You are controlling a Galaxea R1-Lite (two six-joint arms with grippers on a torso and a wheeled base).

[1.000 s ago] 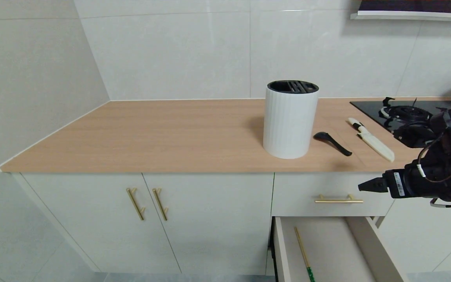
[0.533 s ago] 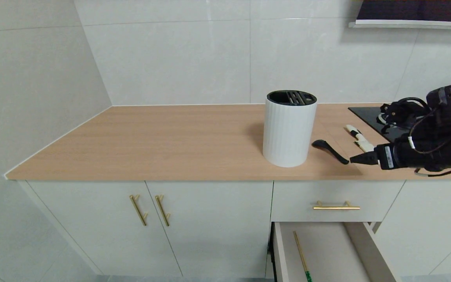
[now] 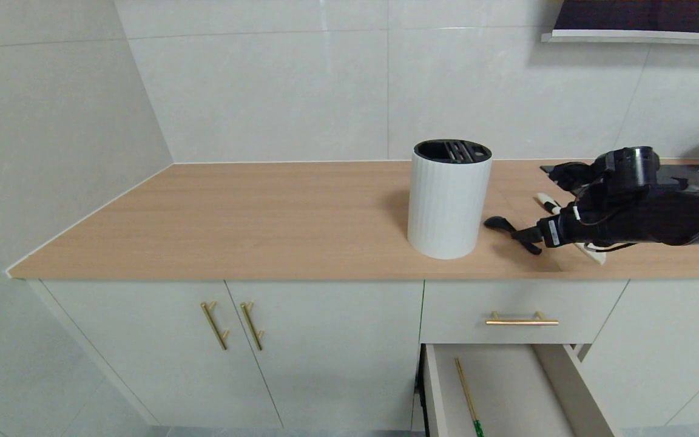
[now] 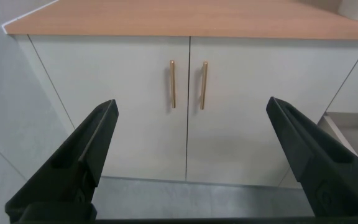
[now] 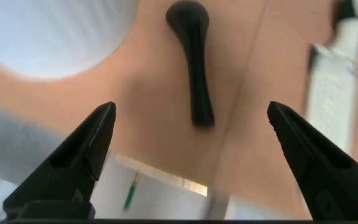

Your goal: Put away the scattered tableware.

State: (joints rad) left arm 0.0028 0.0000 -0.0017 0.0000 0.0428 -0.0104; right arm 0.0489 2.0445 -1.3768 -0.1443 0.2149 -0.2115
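Right claw (image 3: 526, 234) is at the front right part of the counter (image 3: 264, 212), low over the wood, with its jaws spread wide and nothing between them. The spoon (image 3: 501, 226), black, lies flat on the counter just beside the white holder (image 3: 448, 203), on the holder's right. Its bowl is toward the holder and the wall, and its handle runs out toward the counter's front edge and the claw. From the right wrist, the spoon (image 5: 194, 68) lies ahead of the right claw (image 5: 190, 107) with its long axis pointing straight away from the camera, the handle end nearest and about centred between the two fingers. The closing line therefore crosses the handle squarely. Whether the fingertips are down at handle level or touching it cannot be told. The knife (image 3: 545, 201) lies farther right, partly behind the arm and well outside the jaws. In the wrist view the knife (image 5: 334, 81) runs roughly parallel to the spoon, and the holder (image 5: 55, 31) is off to the other side. Left claw (image 4: 191, 124) is also wide and empty, held low facing the cupboard doors (image 4: 188, 84), well apart from all the tableware, so the right arm is plainly the nearer. Below the counter the drawer (image 3: 507, 388) stands open with a chopstick (image 3: 468, 394) lying in it. Judgement: the spoon is the item in hand. The next move calls for a short advance and descent along the handle before closing. The thin handle flat on the wood leaves little margin in height.
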